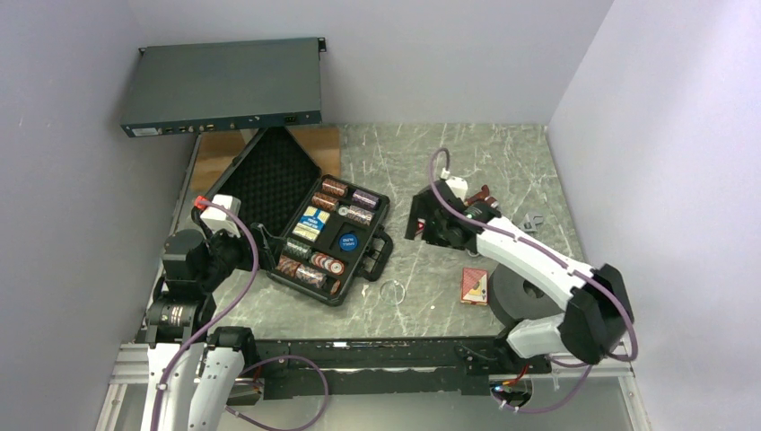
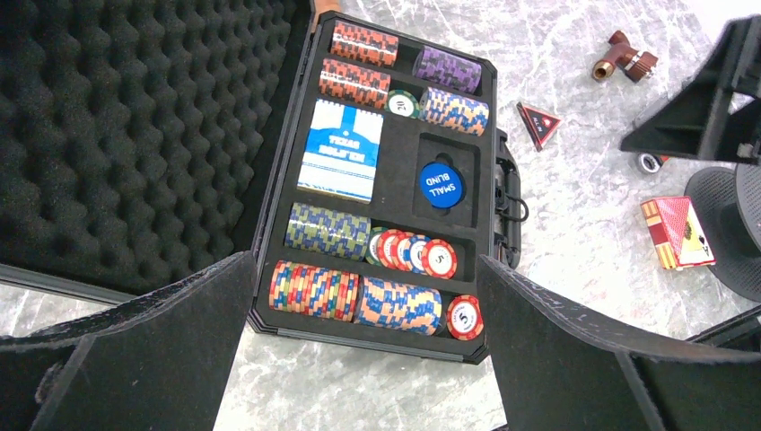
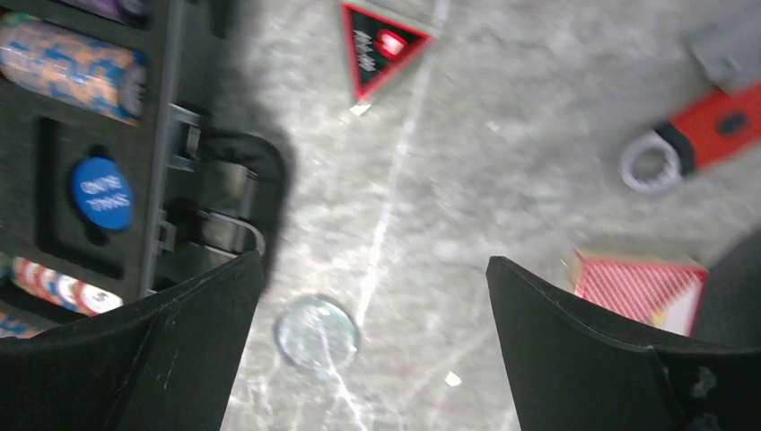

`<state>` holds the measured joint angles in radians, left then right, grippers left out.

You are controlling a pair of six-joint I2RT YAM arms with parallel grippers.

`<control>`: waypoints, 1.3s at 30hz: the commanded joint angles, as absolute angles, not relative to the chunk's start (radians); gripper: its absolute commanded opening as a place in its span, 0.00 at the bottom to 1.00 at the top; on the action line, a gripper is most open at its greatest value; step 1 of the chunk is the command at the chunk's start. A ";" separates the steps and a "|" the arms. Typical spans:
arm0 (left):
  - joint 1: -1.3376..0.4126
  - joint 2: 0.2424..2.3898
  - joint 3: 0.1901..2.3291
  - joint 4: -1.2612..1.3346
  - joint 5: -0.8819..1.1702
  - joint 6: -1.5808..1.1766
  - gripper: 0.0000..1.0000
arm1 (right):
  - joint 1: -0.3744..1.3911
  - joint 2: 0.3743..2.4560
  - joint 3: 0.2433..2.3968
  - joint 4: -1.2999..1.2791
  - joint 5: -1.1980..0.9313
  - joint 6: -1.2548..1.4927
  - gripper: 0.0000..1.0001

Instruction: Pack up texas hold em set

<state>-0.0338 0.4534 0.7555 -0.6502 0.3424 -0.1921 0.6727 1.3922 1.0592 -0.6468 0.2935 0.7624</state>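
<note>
The black case (image 1: pixel 362 260) lies open at centre left, its foam-lined lid (image 1: pixel 274 175) tilted back. In the left wrist view its tray (image 2: pixel 489 144) holds rolls of striped chips (image 2: pixel 328 289), a blue and white card box (image 2: pixel 341 148) and a blue disc (image 2: pixel 441 184). The red card box (image 1: pixel 474 285) lies on the table right of the case and shows in the right wrist view (image 3: pixel 642 292). My left gripper (image 1: pixel 260 235) is open and empty at the case's near-left edge (image 2: pixel 363 269). My right gripper (image 1: pixel 417 220) is open and empty above the table beside the case handle (image 3: pixel 374 265). No orange disc shows.
A clear round disc (image 3: pixel 316 334) lies on the table under the right gripper. A black and red triangle (image 3: pixel 381 45) and a red-handled wrench (image 3: pixel 691 148) lie further back. A black spool (image 1: pixel 516 296) stands by the right arm. The dark-grey rack unit (image 1: pixel 224 87) is at the back left.
</note>
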 commanded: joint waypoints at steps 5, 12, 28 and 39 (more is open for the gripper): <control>-0.036 0.433 0.747 -0.611 0.356 -0.181 0.99 | 0.595 1.177 0.864 -0.940 0.511 0.999 1.00; -0.035 0.427 0.746 -0.610 0.360 -0.180 0.99 | 0.422 0.990 0.640 -0.771 0.333 0.986 1.00; -0.037 0.422 0.746 -0.609 0.358 -0.182 0.99 | 0.287 1.053 0.516 -0.619 0.194 0.895 1.00; -0.036 0.433 0.746 -0.611 0.354 -0.182 0.99 | 0.284 1.160 0.522 -0.539 0.111 0.797 0.87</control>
<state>-0.0338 0.4335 0.7490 -0.6483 0.3428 -0.1921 0.2893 1.1416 0.5339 -0.6220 0.1745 0.8333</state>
